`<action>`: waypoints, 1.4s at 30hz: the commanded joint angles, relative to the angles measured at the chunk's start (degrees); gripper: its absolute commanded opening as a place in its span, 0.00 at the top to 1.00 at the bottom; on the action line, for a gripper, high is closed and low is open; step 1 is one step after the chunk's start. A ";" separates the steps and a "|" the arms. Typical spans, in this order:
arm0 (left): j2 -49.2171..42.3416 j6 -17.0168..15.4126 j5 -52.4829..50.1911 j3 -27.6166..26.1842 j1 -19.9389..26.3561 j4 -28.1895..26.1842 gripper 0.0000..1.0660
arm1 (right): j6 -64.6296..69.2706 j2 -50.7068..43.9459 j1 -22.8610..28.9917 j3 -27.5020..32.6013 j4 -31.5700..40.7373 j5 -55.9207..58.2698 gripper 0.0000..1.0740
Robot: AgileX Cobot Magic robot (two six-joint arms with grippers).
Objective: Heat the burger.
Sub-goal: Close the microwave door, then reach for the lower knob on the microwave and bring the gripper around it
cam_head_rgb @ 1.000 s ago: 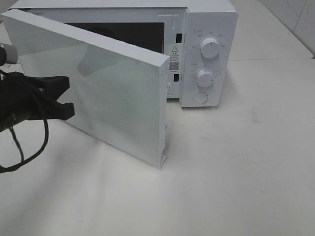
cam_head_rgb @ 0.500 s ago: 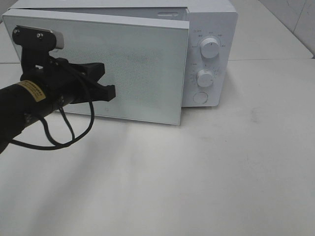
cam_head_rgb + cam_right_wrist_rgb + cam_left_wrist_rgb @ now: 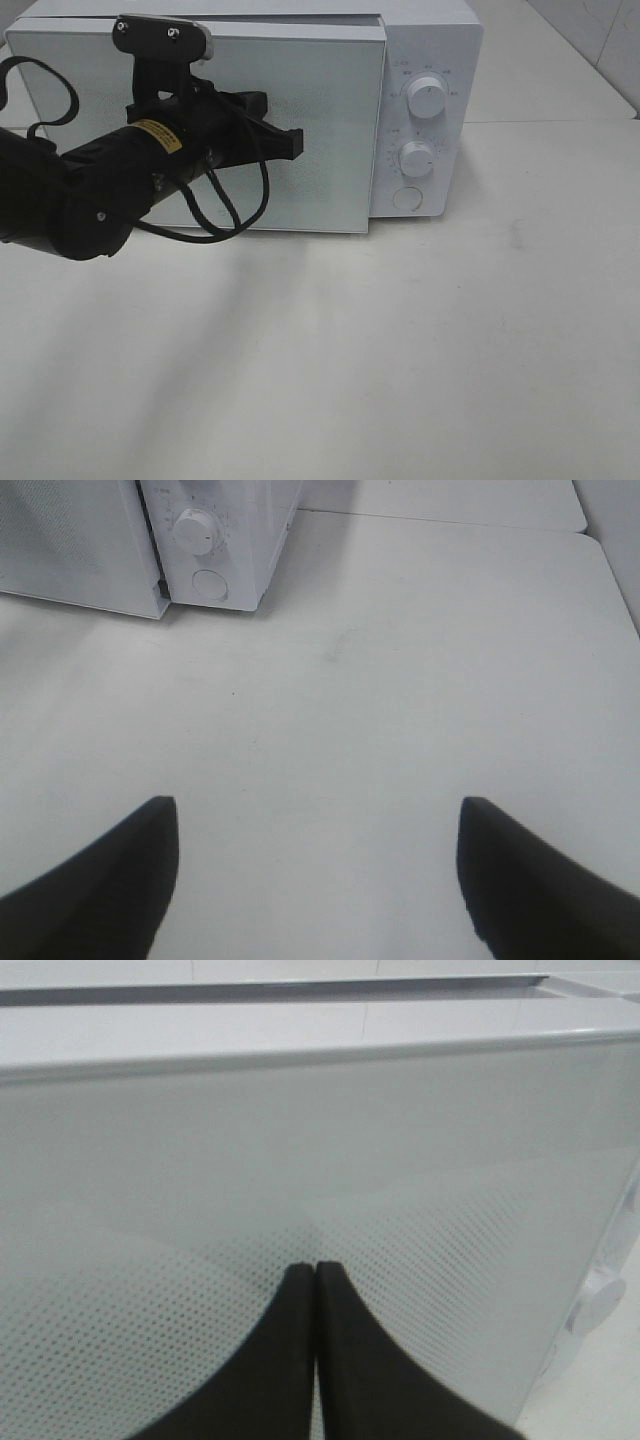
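White microwave door | left gripper jaws pressed together, tips against it | right gripper jaws wide apart, microwave at eleven o'clock

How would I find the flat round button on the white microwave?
Find the big white microwave at the back of the table. Look at the strip to the right of its door, where the upper knob and the lower knob stick out. The button is the round thing just below them, and unlike the knobs it lies flat.
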 commanded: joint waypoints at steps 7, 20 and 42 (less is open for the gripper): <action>3.61 0.29 2.92 -7.05 -0.29 -1.20 1.00 | 0.11 -1.55 -0.23 0.11 -0.06 -0.69 0.30; 7.91 4.47 4.64 -14.90 -0.11 -6.13 1.00 | 0.06 -1.55 -0.23 0.11 -0.06 -0.69 0.30; -0.69 4.70 33.35 -11.46 -3.90 -5.04 0.46 | 0.06 -1.55 -0.23 0.11 -0.06 -0.69 0.30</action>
